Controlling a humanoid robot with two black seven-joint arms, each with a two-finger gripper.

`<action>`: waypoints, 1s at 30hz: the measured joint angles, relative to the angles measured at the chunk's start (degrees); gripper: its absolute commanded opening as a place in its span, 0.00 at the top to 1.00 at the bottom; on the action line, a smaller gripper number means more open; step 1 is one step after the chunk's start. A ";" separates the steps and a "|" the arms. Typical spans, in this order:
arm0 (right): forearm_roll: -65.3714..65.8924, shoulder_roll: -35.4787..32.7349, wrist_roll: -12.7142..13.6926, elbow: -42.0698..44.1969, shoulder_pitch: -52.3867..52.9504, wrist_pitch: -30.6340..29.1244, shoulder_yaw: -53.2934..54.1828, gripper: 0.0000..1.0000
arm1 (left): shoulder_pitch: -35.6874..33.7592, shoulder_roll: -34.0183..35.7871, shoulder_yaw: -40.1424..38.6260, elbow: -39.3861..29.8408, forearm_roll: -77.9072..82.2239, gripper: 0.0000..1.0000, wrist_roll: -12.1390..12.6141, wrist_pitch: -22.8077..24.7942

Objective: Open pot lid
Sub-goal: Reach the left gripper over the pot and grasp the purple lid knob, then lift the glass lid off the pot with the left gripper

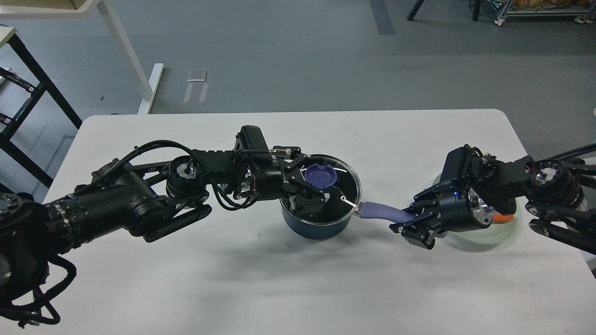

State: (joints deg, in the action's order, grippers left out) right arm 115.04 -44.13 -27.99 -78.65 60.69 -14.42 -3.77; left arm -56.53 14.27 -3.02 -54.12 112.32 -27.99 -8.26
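Observation:
The dark blue pot (313, 229) stands mid-table with its purple handle (382, 211) pointing right. The clear glass pot lid (345, 185) lies on the pot, and its flat purple knob (321, 175) shows in full. My left gripper (305, 180) is open at the knob's left edge, low over the lid, with one finger behind the knob and one in front. I cannot tell whether it touches the knob. My right gripper (409, 222) is shut on the far end of the handle.
A pale green plate (510, 230) with a toy carrot (504, 216) lies at the right, mostly hidden behind my right wrist. The white table (298, 288) ends close to the plate on the right. Table legs and frames stand on the floor beyond.

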 measured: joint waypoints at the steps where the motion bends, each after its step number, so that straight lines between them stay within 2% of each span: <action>1: 0.00 0.00 0.00 0.00 -0.02 0.00 0.00 0.67 | 0.00 0.00 0.00 0.00 -0.04 0.56 0.00 -0.06; 10: 0.00 0.00 0.00 -0.01 -0.21 0.00 0.00 0.67 | -1.04 0.91 -0.17 -1.13 -0.62 0.55 -0.01 0.08; 15: 0.00 -0.12 0.00 -0.01 -0.43 0.00 0.00 0.66 | -2.84 4.08 -0.26 -3.55 -2.74 0.55 -0.01 0.22; 24: 0.00 -0.18 -0.01 -0.01 -0.43 0.01 0.00 0.66 | -4.61 18.32 -0.27 -12.20 -6.18 0.54 -0.01 -0.47; 30: 0.00 -0.26 -0.01 -0.01 -0.41 0.03 -0.01 0.66 | -0.06 30.10 -0.19 -16.18 -6.42 0.54 -0.02 -7.20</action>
State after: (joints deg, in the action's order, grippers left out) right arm 115.04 -44.39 -28.00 -78.66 60.28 -14.39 -3.78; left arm -56.59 44.37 -3.20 -70.30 105.89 -28.01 -15.46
